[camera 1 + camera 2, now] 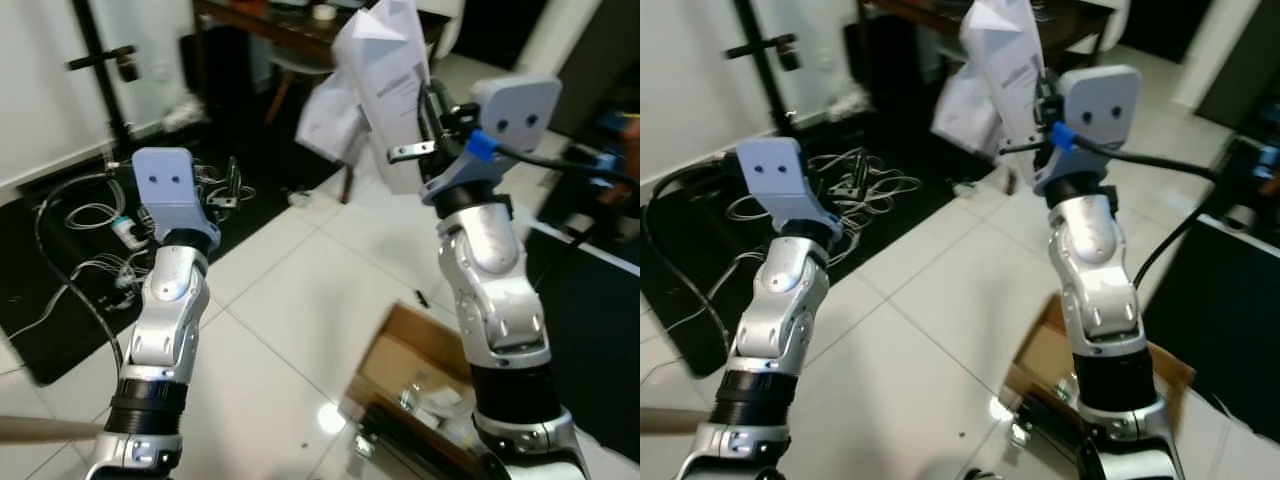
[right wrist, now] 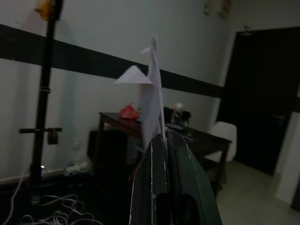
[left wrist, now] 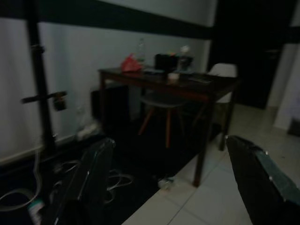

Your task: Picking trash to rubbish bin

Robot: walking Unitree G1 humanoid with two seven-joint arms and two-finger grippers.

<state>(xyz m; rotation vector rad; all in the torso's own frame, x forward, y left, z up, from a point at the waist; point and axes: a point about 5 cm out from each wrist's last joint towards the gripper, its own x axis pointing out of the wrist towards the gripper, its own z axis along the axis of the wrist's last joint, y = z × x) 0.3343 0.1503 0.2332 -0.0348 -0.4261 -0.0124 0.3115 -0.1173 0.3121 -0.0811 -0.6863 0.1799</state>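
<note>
While the white paper (image 1: 385, 90) is clamped edge-on in the right gripper (image 2: 164, 140), the step in hand is judged to be the carry to the bin. The fingers (image 2: 185, 178) are pressed fully together on the sheet, which is seen as a thin vertical blade in the right wrist view. The paper is held high, at about head-camera level, ahead of the robot and above the tiled floor (image 1: 290, 300).

No rubbish bin can be identified. An open cardboard box (image 1: 410, 370) with small items inside lies on the floor beside the right arm; whether it serves as the bin cannot be told.

For a clean carry:
- The clamp is best kept tight, since only a lower edge is pinched and the sheet is large and floppy.
- The arm is best moved slowly, so the paper is not swung or torn loose.
- The release should be made low over the container, or the sheet is likely to drift.

The left gripper (image 3: 173, 187) is held wide open and empty, raised at the robot's left above the cables (image 1: 90, 225) on the dark mat (image 1: 60, 320).

Count: one sheet of paper held, two grippers, one box, one dark wooden table (image 3: 187, 86), one white chair (image 3: 222, 72), one black stand (image 1: 100, 60). The cables are tangled and are not counted.
</note>
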